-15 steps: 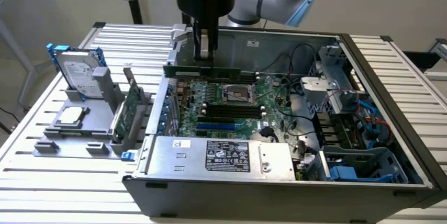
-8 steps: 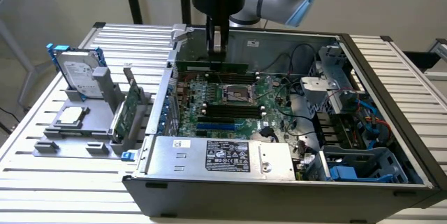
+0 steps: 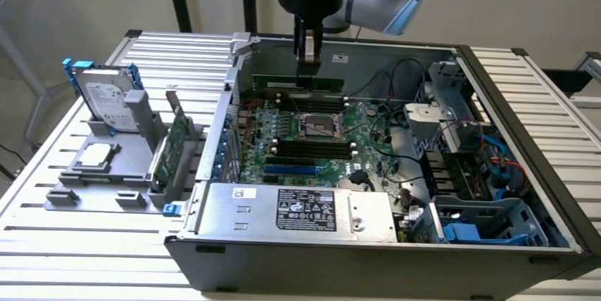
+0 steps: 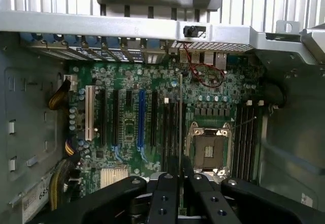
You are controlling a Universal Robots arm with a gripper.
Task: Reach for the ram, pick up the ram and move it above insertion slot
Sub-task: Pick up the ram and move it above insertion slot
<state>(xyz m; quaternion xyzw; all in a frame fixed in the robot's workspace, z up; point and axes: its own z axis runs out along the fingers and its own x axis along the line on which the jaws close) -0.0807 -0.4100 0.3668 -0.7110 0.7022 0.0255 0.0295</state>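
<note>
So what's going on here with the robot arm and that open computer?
The gripper is shut on the ram, a thin green stick, and holds it on edge above the motherboard inside the open computer case. In the wrist view the ram hangs over the black memory slots beside the processor socket. It is not seated in a slot. On the exterior view's left, a hard drive and a larger green card stand in a grey holder.

Arm vertical, pincer [image 3: 306,69] pointing down (fingers clamped on ram [image 3: 298,81]).
</note>
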